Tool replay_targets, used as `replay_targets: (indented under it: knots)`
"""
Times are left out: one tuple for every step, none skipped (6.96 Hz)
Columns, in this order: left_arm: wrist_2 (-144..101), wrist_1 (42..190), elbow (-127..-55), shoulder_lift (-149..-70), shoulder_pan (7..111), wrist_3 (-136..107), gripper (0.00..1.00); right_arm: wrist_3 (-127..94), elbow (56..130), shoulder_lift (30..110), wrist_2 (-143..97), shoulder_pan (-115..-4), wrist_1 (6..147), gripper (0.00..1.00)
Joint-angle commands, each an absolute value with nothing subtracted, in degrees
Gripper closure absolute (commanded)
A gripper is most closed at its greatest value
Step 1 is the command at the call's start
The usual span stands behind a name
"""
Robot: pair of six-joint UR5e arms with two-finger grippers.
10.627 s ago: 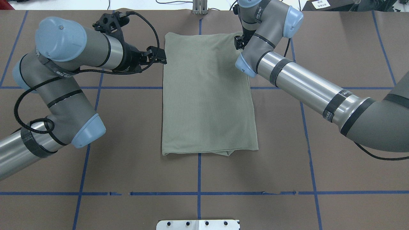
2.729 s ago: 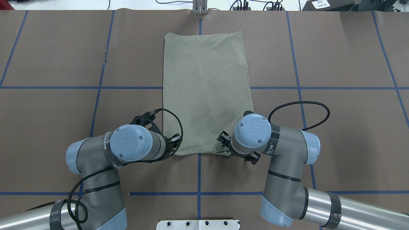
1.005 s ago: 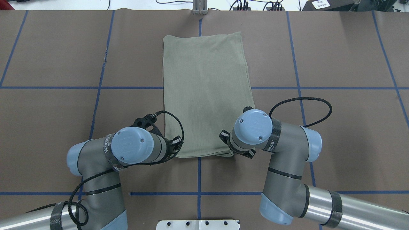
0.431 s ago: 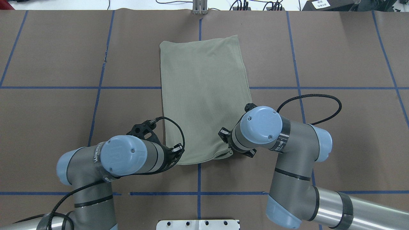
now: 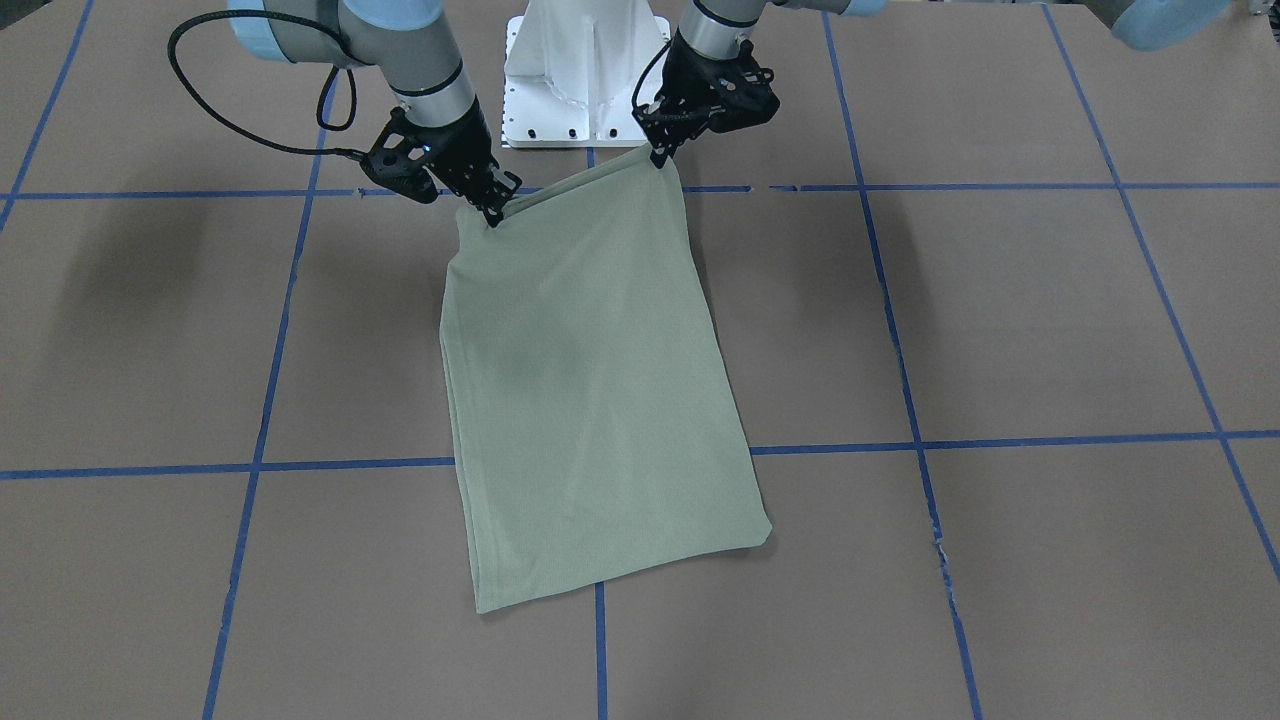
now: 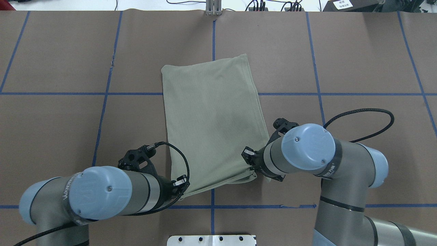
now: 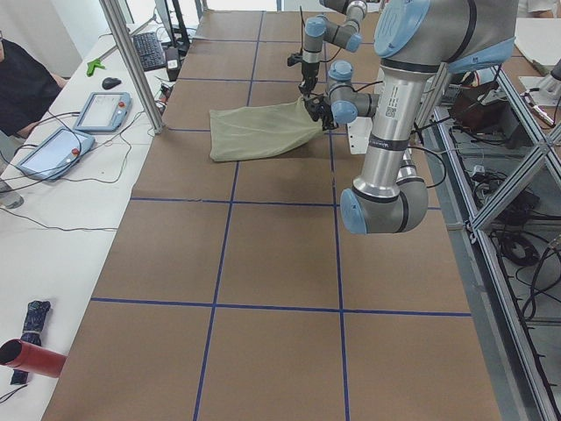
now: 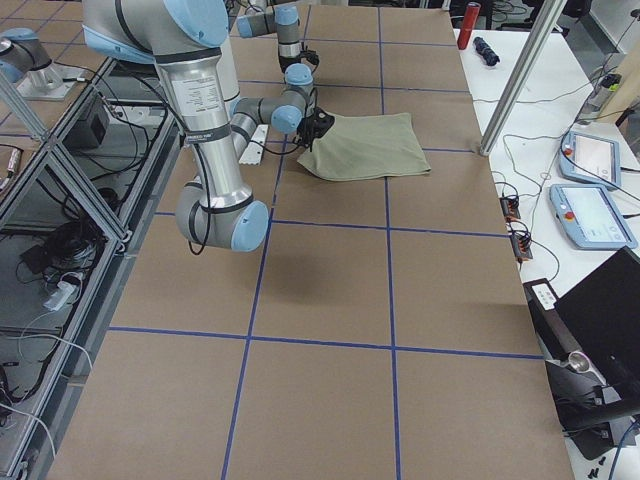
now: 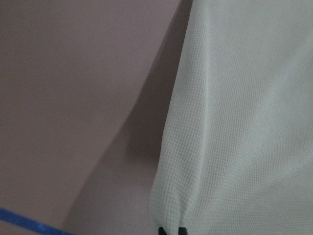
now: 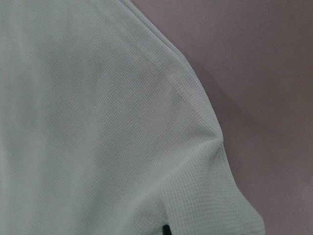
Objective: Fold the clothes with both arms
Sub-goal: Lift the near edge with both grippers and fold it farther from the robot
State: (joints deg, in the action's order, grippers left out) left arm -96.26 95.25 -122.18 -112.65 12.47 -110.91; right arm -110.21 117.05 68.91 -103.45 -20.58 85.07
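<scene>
Dragged nearer and skewed since before, the cloth (image 6: 211, 116) lies on the table (image 6: 341, 68), near corners pinched in our left gripper (image 5: 658, 155) and right gripper (image 5: 493, 213); we fear uneven pulling twists it or slips a corner.

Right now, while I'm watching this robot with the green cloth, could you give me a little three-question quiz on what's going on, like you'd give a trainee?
1. True or false: the left gripper and the right gripper are each shut on a corner of the cloth on the robot's side.
2. The cloth's far end: A) lies on the table; B) hangs in the air; C) is draped over an arm.
3. Fill in: the grid lines taped on the table are ___ in colour.
Key: 1 true; 2 A; 3 blue.
</scene>
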Motion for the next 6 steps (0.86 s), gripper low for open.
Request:
replay_targets:
  knots:
    - [-96.5, 91.0, -126.1, -112.6, 11.3, -111.0, 1.00, -110.5, 122.8, 71.0, -104.4, -19.3, 85.1, 1.00]
    - [-96.7, 91.0, -126.0, -112.8, 11.4, -110.9, 1.00, -110.5, 122.1, 70.1, -104.4, -18.7, 85.0, 1.00]
    - [-96.7, 91.0, -125.3, -113.0, 12.0, -110.9, 1.00, -110.4, 120.1, 68.3, -103.6, -18.9, 84.8, 1.00]
    - [-96.7, 91.1, -124.6, -113.3, 14.7, -110.7, 1.00, -110.0, 116.9, 65.5, -103.3, -21.5, 84.6, 1.00]
    - [-96.5, 91.4, -123.0, -113.9, 17.3, -110.6, 1.00, -109.7, 115.3, 63.5, -103.3, -24.1, 84.5, 1.00]
    - [-96.6, 91.5, -119.8, -116.6, 20.2, -107.9, 1.00, -109.7, 112.5, 60.4, -102.8, -26.3, 84.3, 1.00]
